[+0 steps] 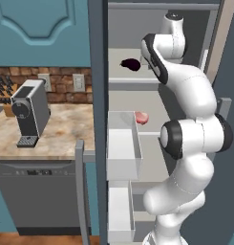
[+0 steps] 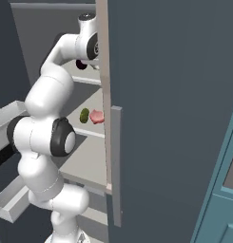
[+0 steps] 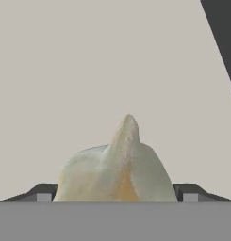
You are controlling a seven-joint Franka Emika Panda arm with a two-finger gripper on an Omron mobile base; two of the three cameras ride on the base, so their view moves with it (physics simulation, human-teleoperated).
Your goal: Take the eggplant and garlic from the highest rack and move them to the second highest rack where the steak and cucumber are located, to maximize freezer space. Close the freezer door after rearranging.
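The garlic point(image 3: 118, 164), a pale bulb with a pointed top, sits on the highest rack right in front of the hand view's camera. My gripper point(image 3: 117, 196) is closed on the bulb, its two dark fingertips point(image 3: 44, 194) touching it on each side. The dark purple eggplant point(image 1: 131, 64) lies on the same rack point(image 1: 119, 81), to the left of my arm. On the second highest rack point(image 1: 154, 132) lie the pink steak point(image 1: 142, 118) and, in the right base view, the green cucumber point(image 2: 84, 115) beside the steak point(image 2: 96, 116).
The freezer door point(image 2: 175, 118) stands wide open on the right, and its handle point(image 2: 116, 166) faces the base. A white bin point(image 1: 121, 143) juts out at the left of the racks. A coffee machine point(image 1: 30, 112) and knife block point(image 1: 6, 95) stand on the counter point(image 1: 66, 129).
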